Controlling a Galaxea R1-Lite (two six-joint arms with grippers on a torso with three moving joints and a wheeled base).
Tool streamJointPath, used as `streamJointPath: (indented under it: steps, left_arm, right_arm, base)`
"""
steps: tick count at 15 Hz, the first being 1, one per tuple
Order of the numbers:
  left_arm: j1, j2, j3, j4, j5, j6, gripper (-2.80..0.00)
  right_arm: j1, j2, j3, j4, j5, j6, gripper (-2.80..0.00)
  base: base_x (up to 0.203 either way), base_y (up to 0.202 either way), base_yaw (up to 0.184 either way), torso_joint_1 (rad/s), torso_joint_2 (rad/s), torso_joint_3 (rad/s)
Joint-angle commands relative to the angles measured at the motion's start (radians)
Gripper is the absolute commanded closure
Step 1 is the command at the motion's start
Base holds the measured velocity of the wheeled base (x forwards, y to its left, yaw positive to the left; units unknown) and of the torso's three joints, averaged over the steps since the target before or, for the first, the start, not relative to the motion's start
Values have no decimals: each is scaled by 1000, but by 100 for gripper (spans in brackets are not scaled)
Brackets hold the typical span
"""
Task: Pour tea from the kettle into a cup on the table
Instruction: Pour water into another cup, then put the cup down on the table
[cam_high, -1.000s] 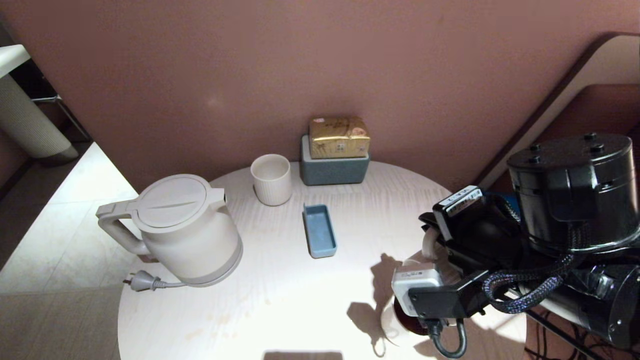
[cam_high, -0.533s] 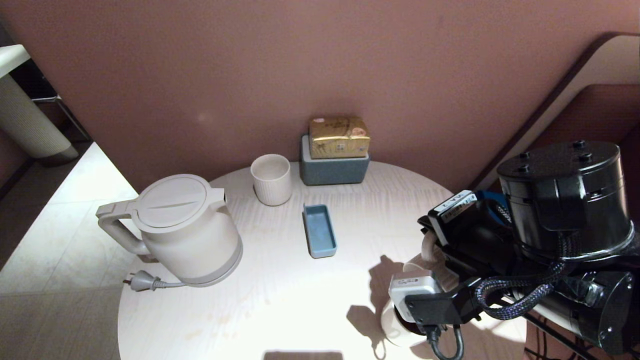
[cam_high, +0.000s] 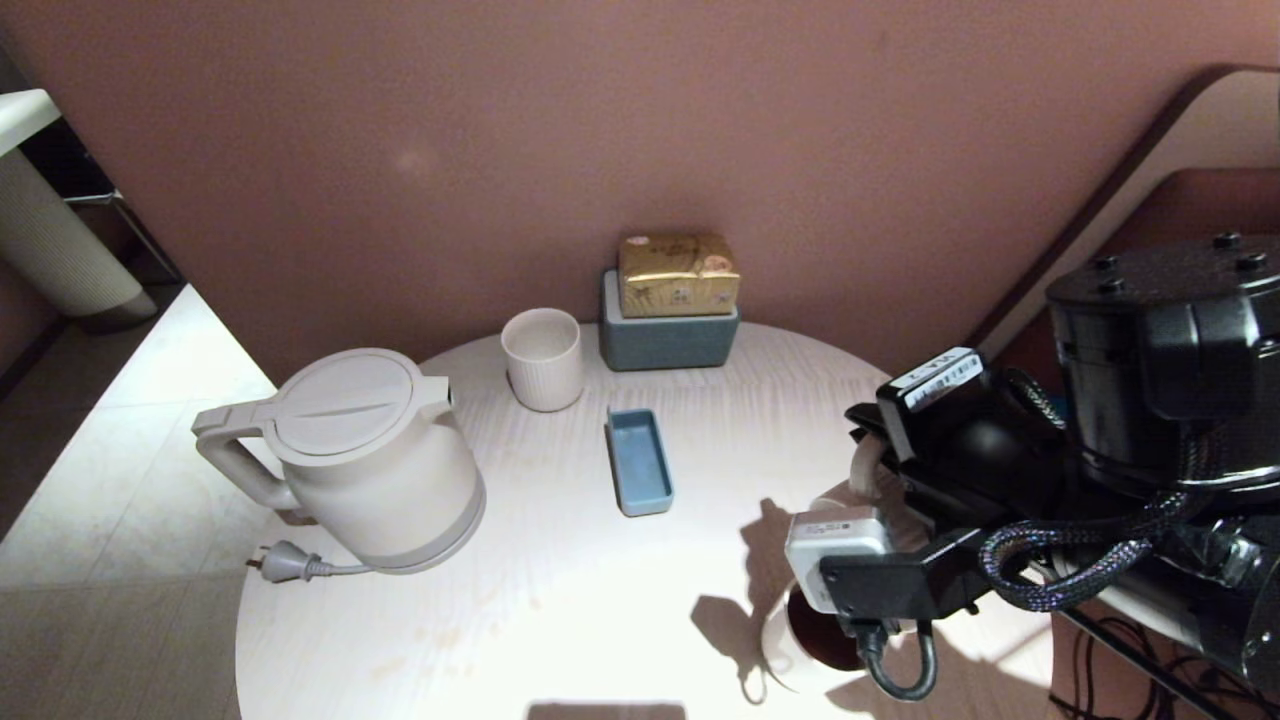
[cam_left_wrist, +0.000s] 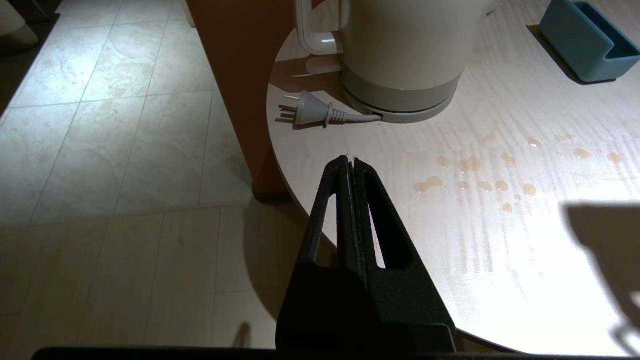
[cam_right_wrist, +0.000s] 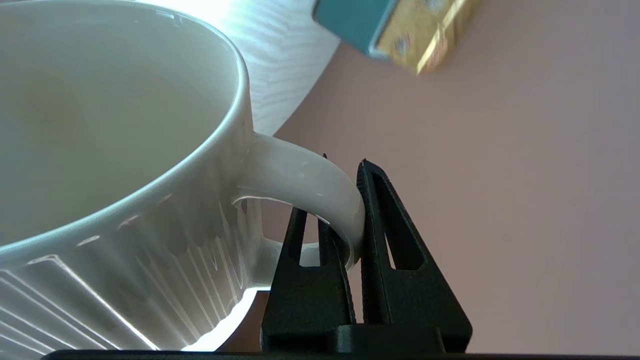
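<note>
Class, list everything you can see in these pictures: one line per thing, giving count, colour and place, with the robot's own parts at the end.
table: one, white, round, against the pink wall.
kettle: one, cream-white, on the table's left side, its plug lying loose beside it.
tumbler: one, white, ribbed, at the back of the table.
tray: one, blue, mid-table.
box: one, grey-blue, at the back, a gold packet on top.
drops: several, pale orange, on the table near the kettle.
cups: two, white, at the table's right edge, one with red tea in it.
right end effector: black, shut on one cup's handle.
left end effector: black, shut, empty, by the table's edge.
</note>
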Motion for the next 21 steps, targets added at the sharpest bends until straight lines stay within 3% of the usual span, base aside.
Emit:
streamJointPath:
  steps: [1,3,6,9,12,16,21]
  left_arm:
    - [0,0,0,0,0,0,0]
    - [0,0,0,0,0,0,0]
    - [0,0,0,0,0,0,0]
    - [0,0,0,0,0,0,0]
    - [0,0,0,0,0,0,0]
    - [0,0,0,0,0,0,0]
    - [0,0,0,0,0,0,0]
  right_arm:
    - [-7,-35,2,0,-1,47,0]
    - [-9,-61,24,0,3,130,0]
    - [-33,-90,55,2,17,357,0]
    - [-101,-138,111,-6,96,520,0]
    - [-189,-152,120,-11,169,605,0]
    - [-260,-181,108,-10,221,633,0]
    - [-321,-174,86,-9,286,867,0]
  base:
    - [0,0,0,0,0,0]
    - [0,0,0,0,0,0]
    - [0,0,0,0,0,0]
    - [0,0,0,0,0,0]
    - [0,0,0,0,0,0]
    - [0,0,0,0,0,0]
    - [0,0,0,0,0,0]
